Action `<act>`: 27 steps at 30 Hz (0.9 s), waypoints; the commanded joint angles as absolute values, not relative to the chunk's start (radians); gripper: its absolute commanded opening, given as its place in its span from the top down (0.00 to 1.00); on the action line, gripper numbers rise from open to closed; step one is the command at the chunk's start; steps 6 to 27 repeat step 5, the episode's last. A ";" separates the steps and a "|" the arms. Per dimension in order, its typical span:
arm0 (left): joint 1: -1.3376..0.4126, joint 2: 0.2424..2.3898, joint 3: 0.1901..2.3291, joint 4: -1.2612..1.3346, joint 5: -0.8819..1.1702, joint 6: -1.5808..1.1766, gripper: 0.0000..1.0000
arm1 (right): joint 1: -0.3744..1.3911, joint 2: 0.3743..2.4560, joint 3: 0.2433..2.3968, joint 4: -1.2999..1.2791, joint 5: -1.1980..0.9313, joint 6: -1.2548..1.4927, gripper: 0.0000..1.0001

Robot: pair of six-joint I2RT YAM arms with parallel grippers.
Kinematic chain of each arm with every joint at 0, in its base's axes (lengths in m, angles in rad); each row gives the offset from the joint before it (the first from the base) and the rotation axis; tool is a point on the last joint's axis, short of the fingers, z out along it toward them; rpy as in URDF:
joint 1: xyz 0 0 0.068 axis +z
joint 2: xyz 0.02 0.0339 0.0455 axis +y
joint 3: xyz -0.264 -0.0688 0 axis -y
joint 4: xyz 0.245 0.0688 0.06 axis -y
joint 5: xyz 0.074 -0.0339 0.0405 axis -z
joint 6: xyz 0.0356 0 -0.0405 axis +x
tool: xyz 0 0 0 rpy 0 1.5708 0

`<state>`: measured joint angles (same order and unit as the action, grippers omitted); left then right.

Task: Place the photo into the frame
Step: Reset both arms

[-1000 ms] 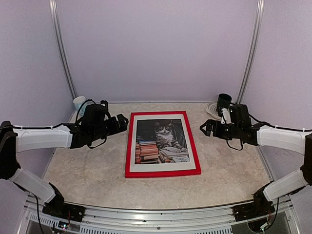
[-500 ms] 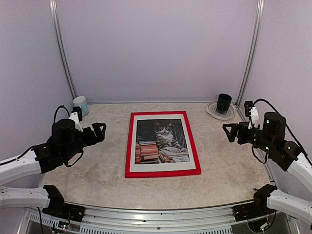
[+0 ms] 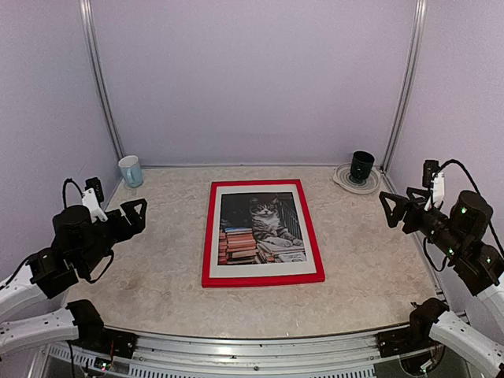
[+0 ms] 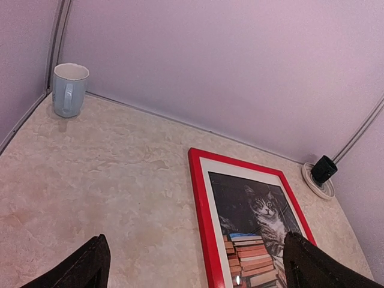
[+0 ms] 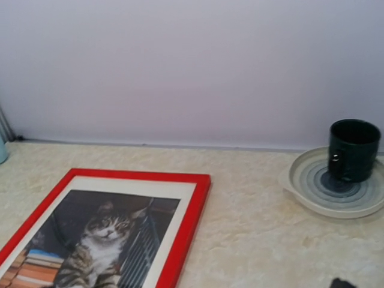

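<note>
1. Containers. The frame (image 3: 263, 278) lies flat, red face up, on the table (image 3: 157, 268). Inside its rails sits a white mat border (image 3: 256, 190), and inside the mat's opening the photo (image 3: 261, 228) shows the cat and the stacked books. All four red rails are visible around the mat.
2. A pale blue mug (image 3: 131, 170) stands upright beyond the frame's far left corner, well apart from it, with its handle facing the left wrist camera. Its contents cannot be told.
3. A dark green mug (image 3: 362, 166) stands upright on a ringed plate (image 3: 345, 179) beyond the frame's far right corner, well apart from the frame. Its inside is too dark to judge.
4. Orientation. The frame's long axis runs from the side nearest the arm bases to the side nearest the back wall, and the photo's long axis matches it. The cat's head lies toward the frame's far rail and the book stacks toward its near rail, so the picture reads upright from the arm bases. The print's edges run parallel to the rails.
5. Left gripper (image 3: 132, 214): held above the table to the left of the frame, well apart from it. Its fingers (image 4: 90, 267) are spread wide with nothing between them, and they point toward the frame.
6. Right gripper (image 3: 391, 211): held to the right of the frame, well apart from it. Its jaws are parted wide and hold nothing, and they point toward the frame.
</note>
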<state>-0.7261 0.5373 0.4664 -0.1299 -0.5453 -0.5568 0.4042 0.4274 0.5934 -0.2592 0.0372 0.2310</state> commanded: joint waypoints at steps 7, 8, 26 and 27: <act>-0.732 0.536 0.486 -0.167 -0.606 -0.553 0.01 | 0.416 0.385 0.580 -0.277 0.111 0.214 0.01; -0.732 0.536 0.486 -0.167 -0.606 -0.553 0.01 | 0.416 0.385 0.580 -0.277 0.111 0.214 0.01; -0.732 0.536 0.486 -0.167 -0.606 -0.553 0.01 | 0.416 0.385 0.580 -0.277 0.111 0.214 0.01; -0.732 0.536 0.486 -0.167 -0.606 -0.553 0.01 | 0.416 0.385 0.580 -0.277 0.111 0.214 0.01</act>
